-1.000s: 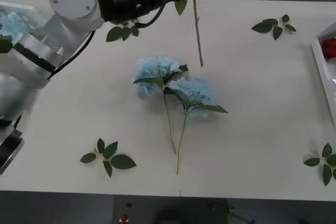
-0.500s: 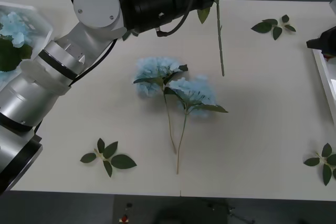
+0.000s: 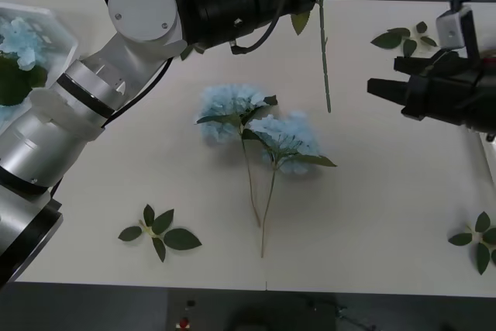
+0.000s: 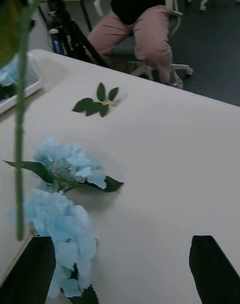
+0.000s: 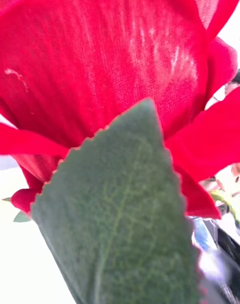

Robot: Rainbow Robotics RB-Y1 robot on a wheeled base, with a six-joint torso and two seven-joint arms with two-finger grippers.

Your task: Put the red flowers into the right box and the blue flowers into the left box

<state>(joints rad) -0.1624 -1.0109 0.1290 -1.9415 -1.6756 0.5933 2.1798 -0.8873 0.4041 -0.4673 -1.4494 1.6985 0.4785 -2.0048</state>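
Parted right gripper [image 3: 372, 87] at 3 o'clock; left jaws unseen, cannot tell.
Red rose [image 5: 100, 59] dangles light, stem [image 3: 324, 52] thin and stiff: best pinched mid-stem.

Soft, even light falls from above on the pale tabletop [image 3: 372, 215], leaving faint, short shadows under the blue flowers [image 3: 260, 125] — no hard glare anywhere. The room beyond the far edge sits dim. In the right wrist view a green stem [image 4: 20, 134] close to the lens is smeared out of focus, and the dark fingers [image 4: 30, 271] are soft. The left wrist view is crowded by a red bloom [image 5: 110, 59] and leaf [image 5: 120, 219] — fabric weave sharp, background blurred.
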